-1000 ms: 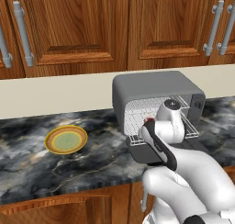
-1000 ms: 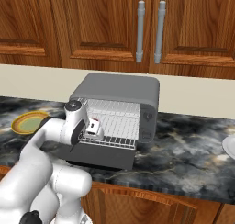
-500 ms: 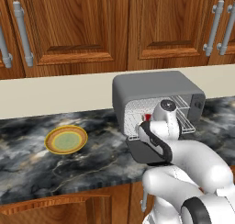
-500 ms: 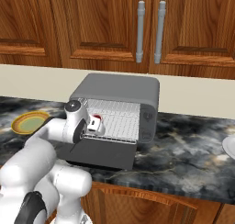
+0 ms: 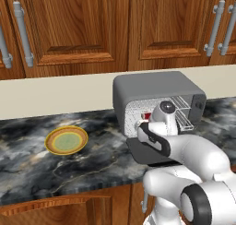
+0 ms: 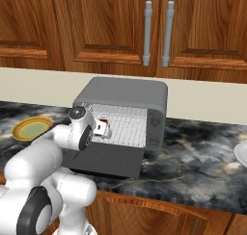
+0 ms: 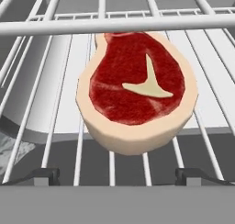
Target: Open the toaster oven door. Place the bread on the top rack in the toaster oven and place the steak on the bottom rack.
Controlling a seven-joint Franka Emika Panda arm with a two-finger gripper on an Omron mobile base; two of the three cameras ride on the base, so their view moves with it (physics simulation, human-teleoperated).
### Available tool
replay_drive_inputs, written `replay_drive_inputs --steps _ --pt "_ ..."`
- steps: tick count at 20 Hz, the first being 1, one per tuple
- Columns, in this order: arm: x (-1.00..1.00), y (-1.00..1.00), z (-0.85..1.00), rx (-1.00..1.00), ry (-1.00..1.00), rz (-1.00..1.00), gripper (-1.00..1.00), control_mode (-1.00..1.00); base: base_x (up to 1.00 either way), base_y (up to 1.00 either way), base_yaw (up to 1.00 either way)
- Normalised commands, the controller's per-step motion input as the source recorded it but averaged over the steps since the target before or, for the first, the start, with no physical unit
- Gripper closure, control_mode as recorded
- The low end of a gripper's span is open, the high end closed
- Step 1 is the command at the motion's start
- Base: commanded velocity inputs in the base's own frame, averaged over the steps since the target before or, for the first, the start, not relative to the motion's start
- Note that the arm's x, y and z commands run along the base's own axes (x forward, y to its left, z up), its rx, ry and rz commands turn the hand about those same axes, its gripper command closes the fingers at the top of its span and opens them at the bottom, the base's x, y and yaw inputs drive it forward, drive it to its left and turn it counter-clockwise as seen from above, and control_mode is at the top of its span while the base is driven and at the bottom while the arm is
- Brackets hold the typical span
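Note:
The toaster oven (image 5: 156, 85) (image 6: 125, 92) stands on the counter with its door (image 5: 147, 154) (image 6: 108, 157) folded down flat in front. The steak (image 7: 137, 94), red with a pale rim, lies flat on a silver wire rack inside. A rack bar crosses over its far end. It shows as a small red spot (image 5: 146, 116) (image 6: 102, 121) at the oven mouth. My gripper (image 7: 118, 175) (image 6: 102, 129) is open just in front of the steak. Its fingertips (image 7: 46, 175) stand wide apart and touch nothing. The bread is out of view.
A yellow-green plate (image 5: 67, 140) (image 6: 33, 128) sits on the dark marble counter left of the oven. A white plate (image 6: 241, 152) shows at the right edge. Wooden cabinets hang above. My arm folds over the lowered door.
The arm's elbow has shifted a little while the hand stays at the oven mouth. The jaws remain wide and the steak stays on the rack.

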Motion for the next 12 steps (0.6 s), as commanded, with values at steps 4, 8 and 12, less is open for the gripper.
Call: replay_drive_inputs --steps 4,8,12 --pt "-0.11 0.03 -0.77 0.0 -0.26 -0.01 -1.0 -1.0 0.0 0.0 0.0" --pt "-0.11 0.02 -0.71 0.0 -0.24 -0.01 -1.0 -1.0 0.0 0.0 0.0" --pt "-0.36 0.1 -0.67 0.0 -0.19 -0.02 -1.0 -1.0 0.0 0.0 0.0"
